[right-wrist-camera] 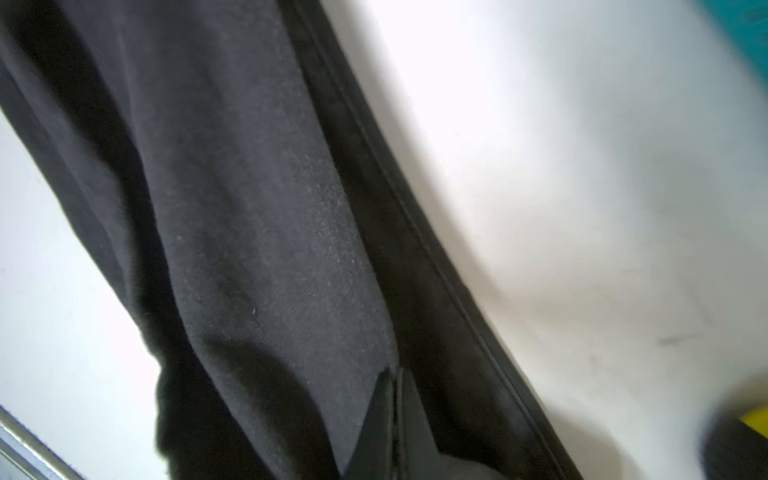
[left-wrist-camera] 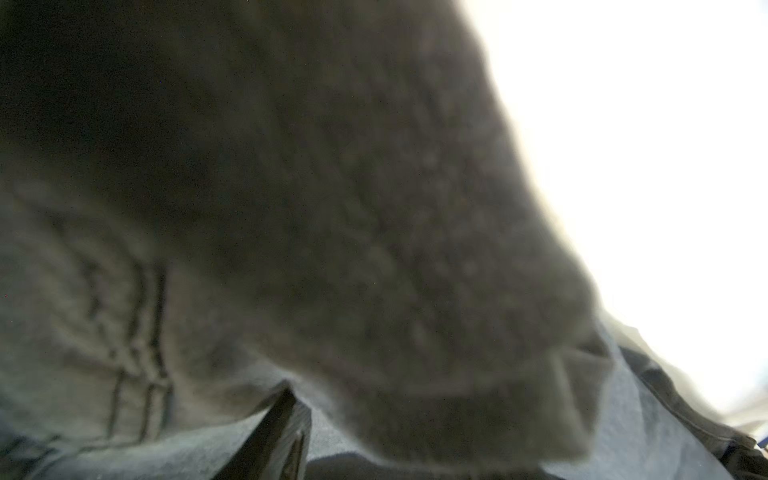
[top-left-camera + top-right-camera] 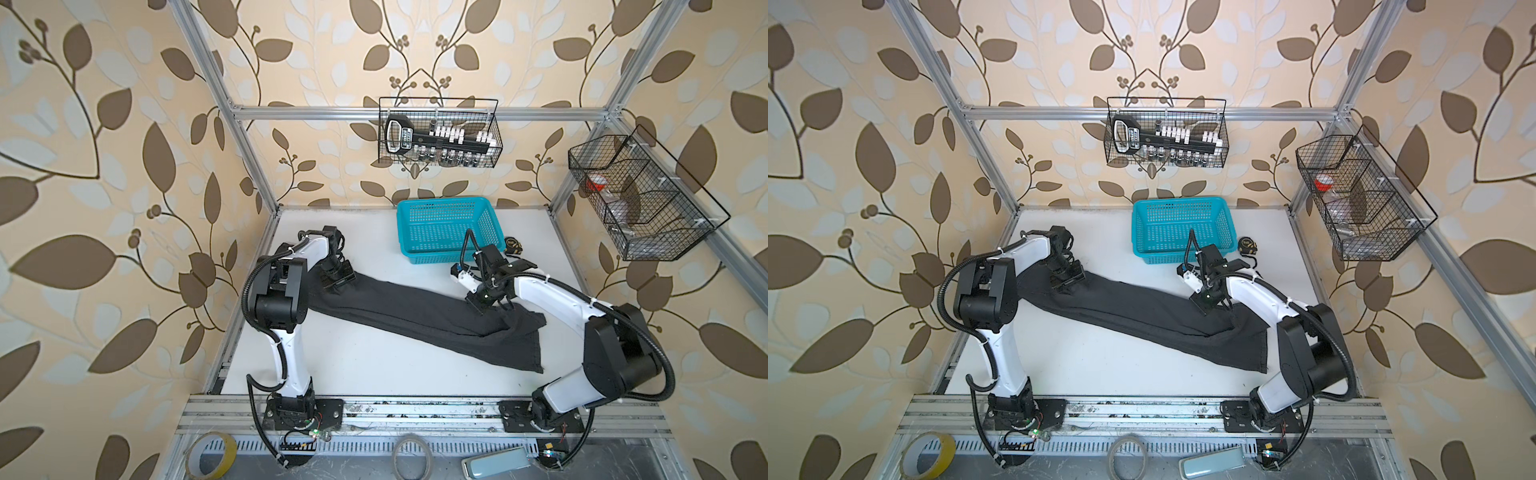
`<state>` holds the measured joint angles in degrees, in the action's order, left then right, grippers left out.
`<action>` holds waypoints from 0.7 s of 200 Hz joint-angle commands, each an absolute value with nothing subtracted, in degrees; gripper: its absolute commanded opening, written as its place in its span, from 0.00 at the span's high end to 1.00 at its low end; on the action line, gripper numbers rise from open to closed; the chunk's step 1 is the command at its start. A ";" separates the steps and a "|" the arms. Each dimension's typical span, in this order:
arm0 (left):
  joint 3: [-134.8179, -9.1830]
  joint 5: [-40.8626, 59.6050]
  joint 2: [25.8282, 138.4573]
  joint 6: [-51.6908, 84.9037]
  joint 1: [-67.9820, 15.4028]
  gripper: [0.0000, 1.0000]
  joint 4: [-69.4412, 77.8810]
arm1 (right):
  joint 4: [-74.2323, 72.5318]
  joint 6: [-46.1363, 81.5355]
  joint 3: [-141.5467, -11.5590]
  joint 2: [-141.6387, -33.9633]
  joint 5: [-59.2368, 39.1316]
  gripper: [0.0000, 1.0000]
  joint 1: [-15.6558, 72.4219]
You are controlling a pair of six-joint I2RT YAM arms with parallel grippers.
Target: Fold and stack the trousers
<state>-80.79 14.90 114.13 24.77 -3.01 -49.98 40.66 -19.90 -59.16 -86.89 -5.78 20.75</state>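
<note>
Left gripper [image 3: 338, 279] sits low on the waist end of the trousers [image 3: 415, 318] at the left rear of the table [image 3: 365, 365]; bunched cloth fills the left wrist view, so I cannot tell hold from press. Trousers lie in one long diagonal band toward the near right, hems fanned, with the right gripper [image 3: 506, 308] clenched on a pucker of leg cloth near the hems. Step, as I read it: a brief pinch before the first fold; next calls for opening the right gripper and then closing it again for a fresh grip
</note>
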 commanded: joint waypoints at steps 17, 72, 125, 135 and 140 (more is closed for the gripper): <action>-81.28 11.28 115.75 23.06 -1.42 0.44 -51.33 | 40.50 -20.03 -57.71 -86.48 -2.40 1.00 18.96; -81.97 12.15 115.13 22.97 -1.45 0.44 -52.24 | 37.89 -18.56 -57.24 -92.91 4.48 0.94 18.98; -84.66 14.85 111.31 23.18 -1.55 0.43 -55.76 | 41.19 -7.19 -59.00 -86.10 5.58 0.61 15.68; -84.80 15.63 110.14 23.68 -1.82 0.43 -56.31 | 41.84 -2.06 -58.37 -83.23 6.03 0.56 14.56; -84.85 16.11 109.52 23.94 -1.97 0.43 -56.46 | 42.15 0.87 -58.05 -81.94 7.18 0.52 14.14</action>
